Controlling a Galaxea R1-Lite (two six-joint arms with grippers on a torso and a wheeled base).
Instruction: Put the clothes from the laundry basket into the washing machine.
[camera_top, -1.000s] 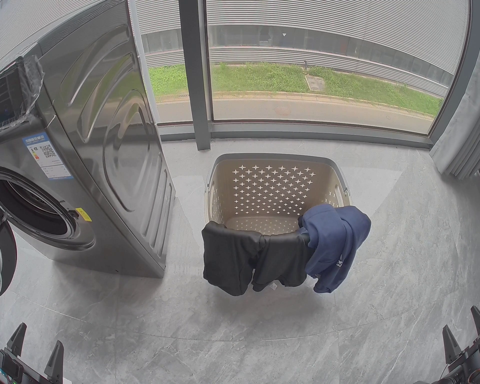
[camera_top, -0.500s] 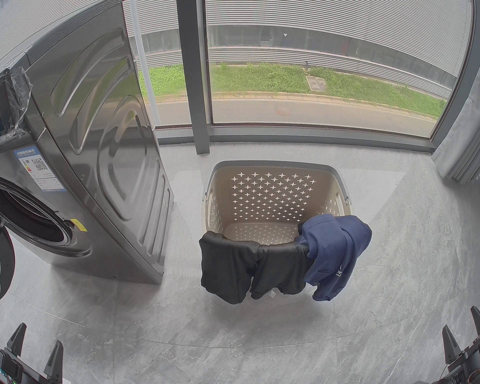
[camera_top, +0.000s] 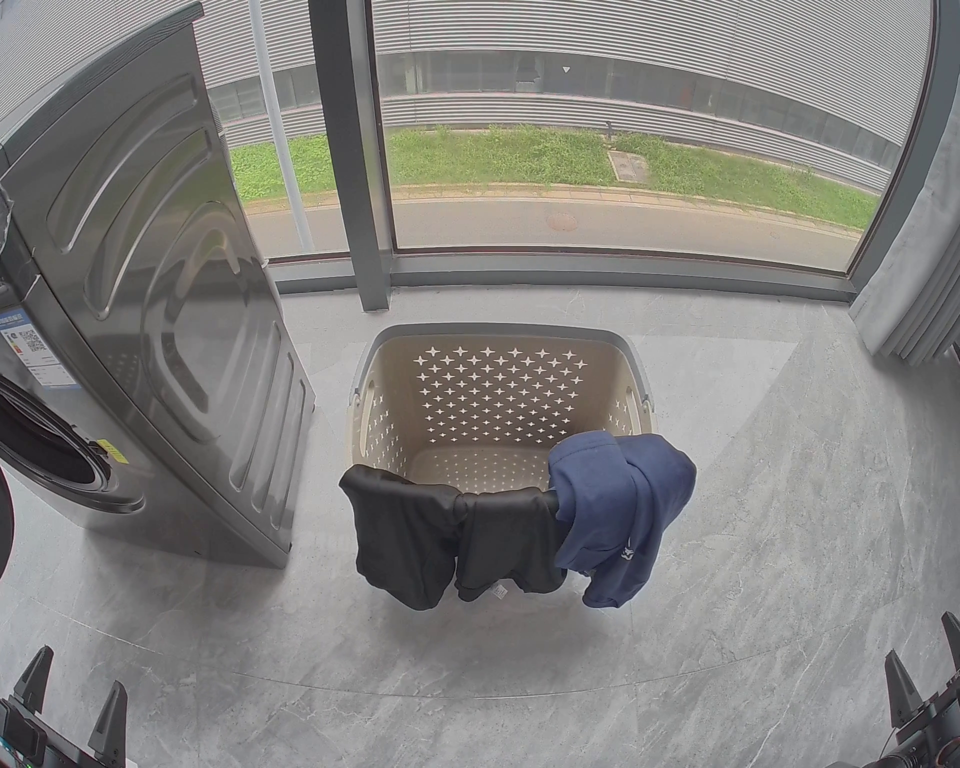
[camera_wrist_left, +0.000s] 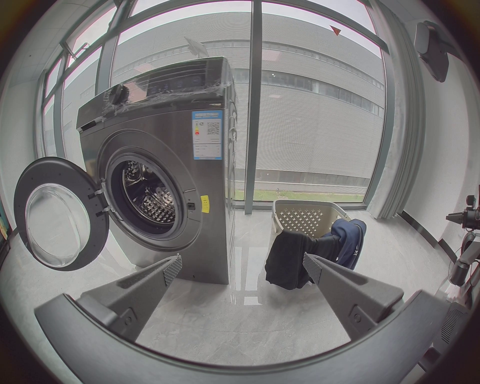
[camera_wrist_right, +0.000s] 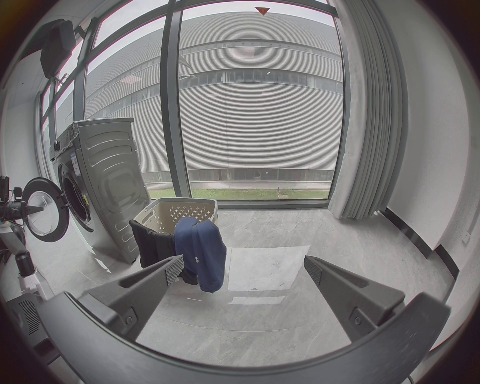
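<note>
Camera view shifted, clothes untouched | black top (camera_top: 440, 540) and blue top (camera_top: 615, 500) draped over basket (camera_top: 500, 338) near rim | washer (camera_top: 150, 300) door (camera_wrist_left: 55, 215) swung open | left gripper (camera_top: 78, 672), right gripper (camera_top: 920, 640) held spread, empty; approach needed

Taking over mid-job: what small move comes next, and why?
Probably roll closer to the basket: the left gripper and right gripper are open and empty, well short of the blue top and black garment draped over its near rim, and the washer door is open.
</note>
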